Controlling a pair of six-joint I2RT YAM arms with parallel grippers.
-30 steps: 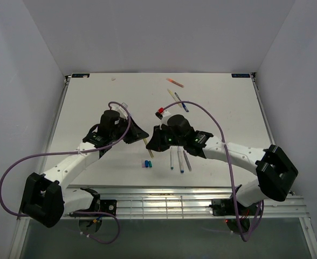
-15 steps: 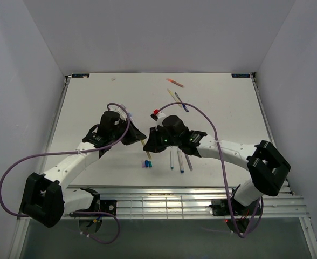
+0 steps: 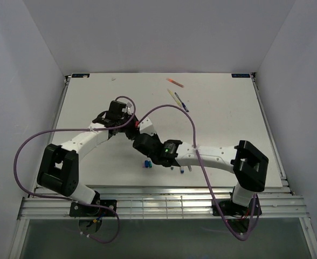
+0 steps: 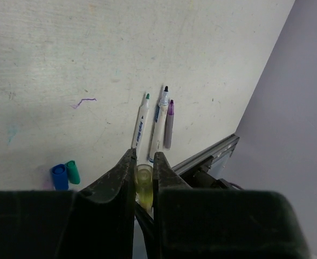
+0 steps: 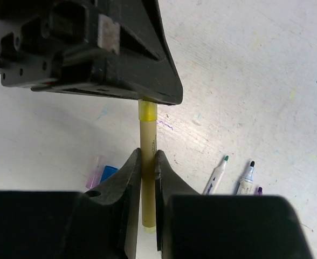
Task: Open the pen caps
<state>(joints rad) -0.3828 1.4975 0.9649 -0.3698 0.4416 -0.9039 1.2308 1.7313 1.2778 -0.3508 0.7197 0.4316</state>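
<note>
Yellow pen (image 5: 148, 137) held over the desk (image 3: 94, 102) beside the loose blue cap (image 5: 109, 172). The left tool (image 4: 144, 162) pinches its yellow cap (image 5: 147, 110) and the right tool (image 5: 146, 156) pinches the barrel. It looks light, stiff and slick, so grip near the seam.

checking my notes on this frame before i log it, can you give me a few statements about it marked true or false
1. The left tool and the right tool are both shut on the same yellow pen. True.
2. Three uncapped pens lie side by side on the table. True.
3. The blue cap and the teal cap lie far apart. False: they lie right next to each other.
4. The orange pen is held in the right tool. False: it lies by itself at the far side of the table, away from both tools.
</note>
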